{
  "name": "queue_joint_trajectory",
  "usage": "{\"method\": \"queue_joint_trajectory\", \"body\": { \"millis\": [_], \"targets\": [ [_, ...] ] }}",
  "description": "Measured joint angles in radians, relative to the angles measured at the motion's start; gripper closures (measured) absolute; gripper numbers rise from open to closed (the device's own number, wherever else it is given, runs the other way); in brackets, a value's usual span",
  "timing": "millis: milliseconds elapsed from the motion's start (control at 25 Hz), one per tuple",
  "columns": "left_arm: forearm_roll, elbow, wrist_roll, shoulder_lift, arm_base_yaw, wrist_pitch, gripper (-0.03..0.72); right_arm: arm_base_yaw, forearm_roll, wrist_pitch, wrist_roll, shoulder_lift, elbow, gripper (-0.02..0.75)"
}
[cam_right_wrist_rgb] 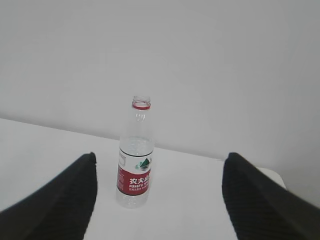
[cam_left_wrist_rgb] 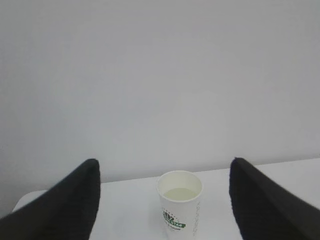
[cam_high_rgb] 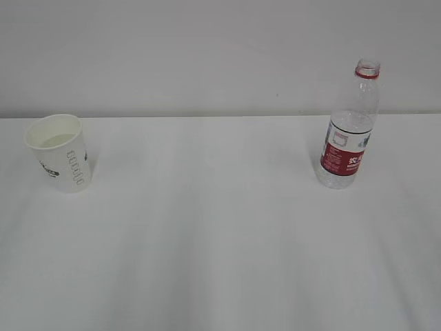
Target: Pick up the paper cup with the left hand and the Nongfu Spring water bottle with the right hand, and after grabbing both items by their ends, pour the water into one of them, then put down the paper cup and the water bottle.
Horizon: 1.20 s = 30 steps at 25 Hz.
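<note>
The small white tapered paper cup (cam_high_rgb: 59, 152) stands upright at the left of the white table (cam_high_rgb: 207, 227), holding what appears to be a pale pool of water (cam_left_wrist_rgb: 180, 193). The clear ribbed uncapped plastic bottle with a red-and-white label (cam_high_rgb: 349, 131) stands upright well apart at the right. The left hand (cam_left_wrist_rgb: 162, 200) and right hand (cam_right_wrist_rgb: 157, 195) each hold their jaws wide, gripping nothing, clear of both items.

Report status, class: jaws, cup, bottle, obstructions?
Both sets of jaws open, holding nothing. Cup upright at table's left, bottle upright at right, uncapped, both untouched. Nothing in the way.
</note>
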Motion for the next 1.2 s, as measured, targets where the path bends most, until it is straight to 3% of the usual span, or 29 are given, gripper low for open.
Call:
{"method": "queue_joint_trajectory", "body": {
  "millis": [480, 1200],
  "targets": [
    [-0.031, -0.106, 0.0, -0.026, 0.0, 0.352, 0.101, 0.0, -0.002, 0.25, 0.0, 0.0, -0.063, 0.149],
    [-0.042, -0.165, 0.002, -0.028, 0.0, 0.638, 0.102, 0.0, 0.007, 0.638, 0.018, 0.0, -0.165, 0.149]
  ]
}}
